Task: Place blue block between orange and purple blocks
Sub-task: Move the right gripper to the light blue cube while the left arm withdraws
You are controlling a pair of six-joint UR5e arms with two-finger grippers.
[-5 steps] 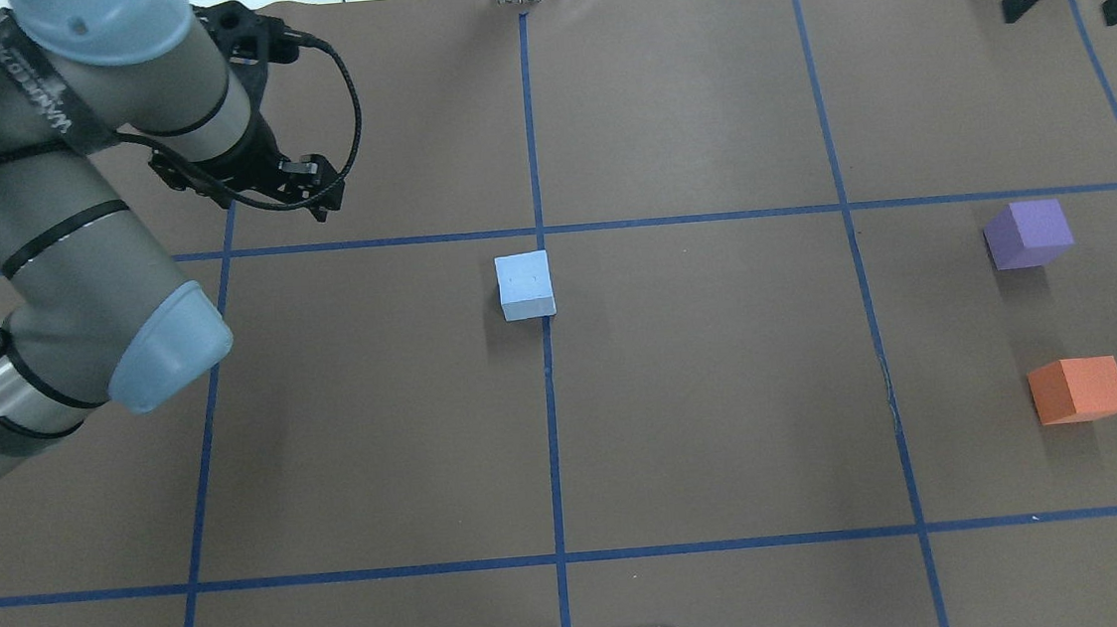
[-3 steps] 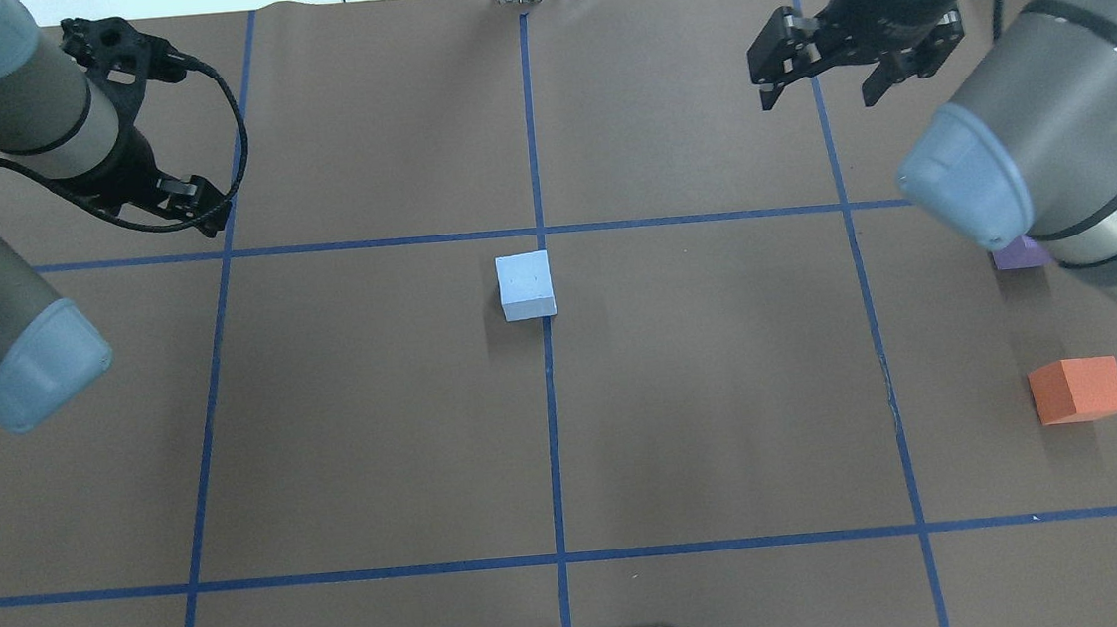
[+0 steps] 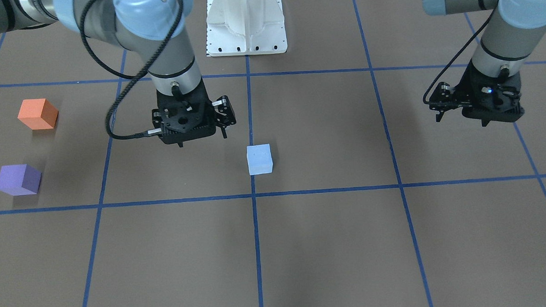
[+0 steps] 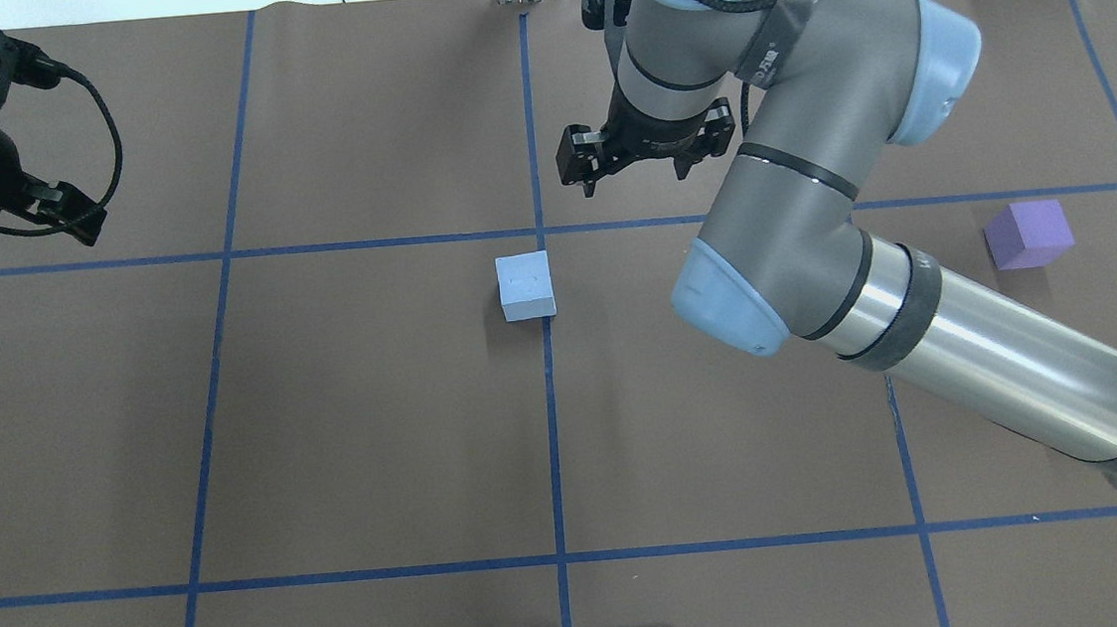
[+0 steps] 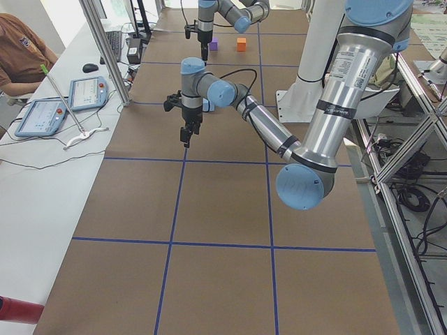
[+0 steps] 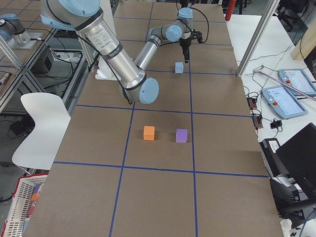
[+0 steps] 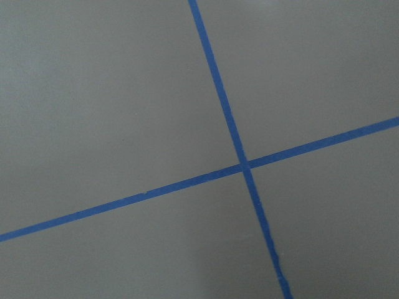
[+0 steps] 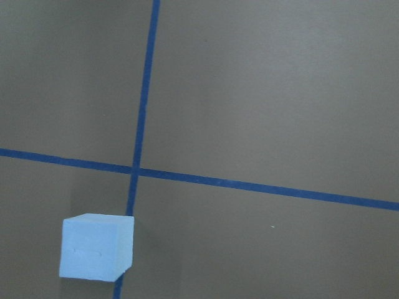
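Step in hand: reach for the pick, nothing grasped yet. The light blue foam cube (image 4: 525, 285) sits on the brown paper table (image 4: 377, 417) at centre frame in the overhead view. It touches the vertical blue tape line (image 4: 552, 434), just under the horizontal one.

The right gripper (image 4: 634, 176) is upper centre, fingers spread wide and empty. The cube lies below and left of it: near, but across the horizontal tape line and not between the fingers. The right wrist view puts the cube in the lower left corner, so alignment is off.

Next move, as I read it: shift over the cube to centre it, descend, straddle two flat faces, close.

Drop target: the gap between the purple foam cube (image 3: 18, 179) and the orange foam cube (image 3: 37, 114), far left in the front view, well apart from the blue one.

The left gripper (image 3: 461, 121) is still moving off to the side, looks spread, empty.
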